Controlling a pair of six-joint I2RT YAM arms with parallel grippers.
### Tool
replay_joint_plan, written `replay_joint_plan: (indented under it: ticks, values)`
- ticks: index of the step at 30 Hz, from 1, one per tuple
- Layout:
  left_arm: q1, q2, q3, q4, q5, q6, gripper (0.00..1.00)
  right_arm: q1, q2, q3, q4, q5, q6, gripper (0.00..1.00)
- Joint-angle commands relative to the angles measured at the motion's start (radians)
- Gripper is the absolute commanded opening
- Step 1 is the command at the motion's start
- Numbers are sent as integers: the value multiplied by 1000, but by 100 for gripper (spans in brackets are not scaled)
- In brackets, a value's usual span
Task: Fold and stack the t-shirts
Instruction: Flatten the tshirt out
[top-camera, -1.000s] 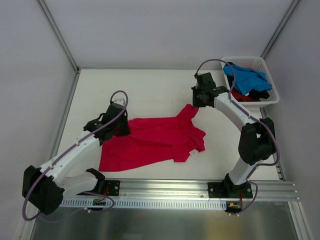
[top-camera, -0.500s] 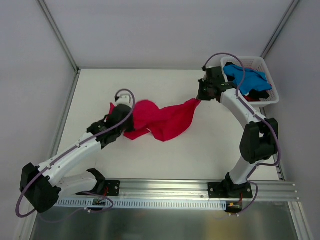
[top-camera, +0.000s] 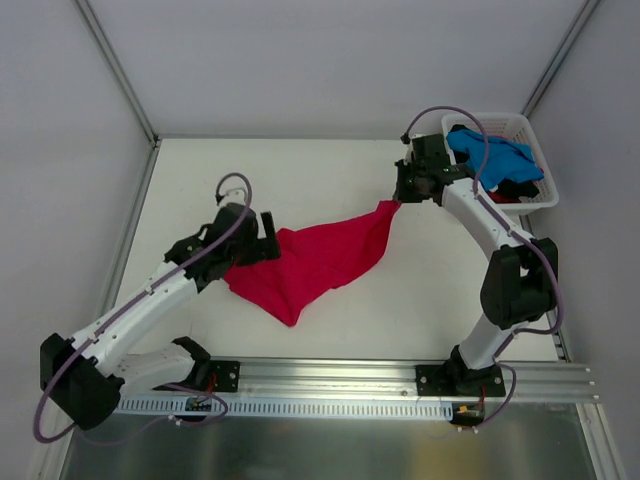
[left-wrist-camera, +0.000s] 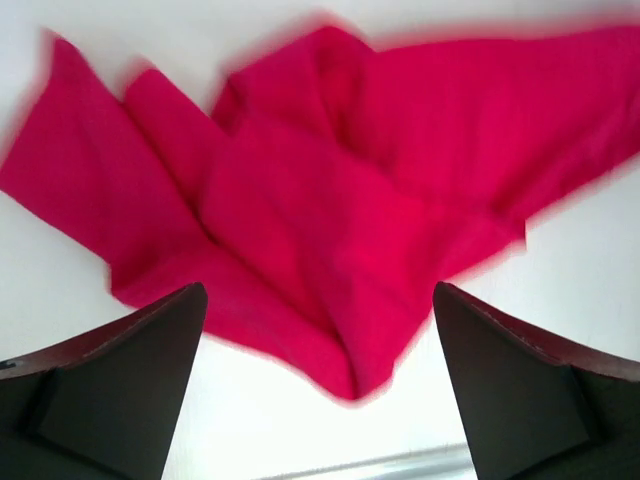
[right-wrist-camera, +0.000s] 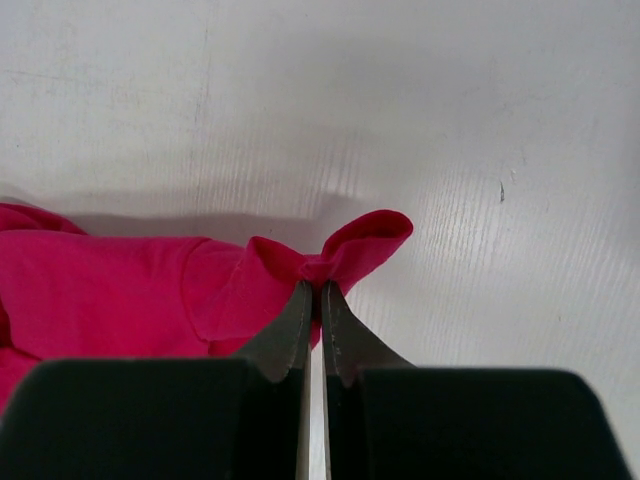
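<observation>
One crimson t-shirt (top-camera: 318, 255) lay bunched across the middle of the white counter (top-camera: 300, 170), drawn out in a long wedge from left of centre toward the far right. The right tool (right-wrist-camera: 312, 292) was clamped on the shirt's far right tip, its two fingers pressed together with a small puff of cloth standing past them and the tip raised off the surface. The left tool (left-wrist-camera: 320, 300) stood with its fingers wide apart above the shirt's crumpled left end, holding nothing; the cloth there lay in loose overlapping folds. One white slatted basket (top-camera: 530, 125) sat in the far right corner, just beyond the right tool, holding one blue t-shirt (top-camera: 490, 158) on top, with one dark garment (top-camera: 520, 187) and a strip of red cloth (top-camera: 478, 190) under it. Bare counter showed along the far edge, down the left edge, and between the shirt and the near right corner. The shirt's lowest point hung toward the near edge without reaching it.
</observation>
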Motion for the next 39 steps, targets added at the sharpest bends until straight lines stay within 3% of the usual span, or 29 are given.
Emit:
replay_joint_plan:
  ticks: [1,3,5,6,9,14,19,25,37,39]
  values:
    - [215,123,111,13,89,117,99,-4,-67,-24,-8,-18,-22,0]
    - [301,192,167,13,193,194,99,-6,-67,-39,-10,-18,-8,0]
    - [298,254,188,22,248,235,98,-6,-66,-42,-8,-14,-5,0]
    - [294,257,169,39,354,243,97,-4,-66,-44,-10,-10,-1,0]
    - [288,229,65,134,460,251,91,-4,-58,-44,-10,-4,-2,0]
    - [334,269,-15,212,427,237,89,-6,-35,-45,-15,-20,5,0]
    - [357,333,19,297,427,251,92,-3,-39,-62,-13,-21,16,0]
    - [370,480,54,378,459,215,86,-1,-35,-62,-15,-24,22,0]
    - [372,597,82,394,427,140,59,5,-27,-68,-18,-29,18,0]
    - [373,593,79,397,430,137,40,6,-27,-65,-18,-29,16,1]
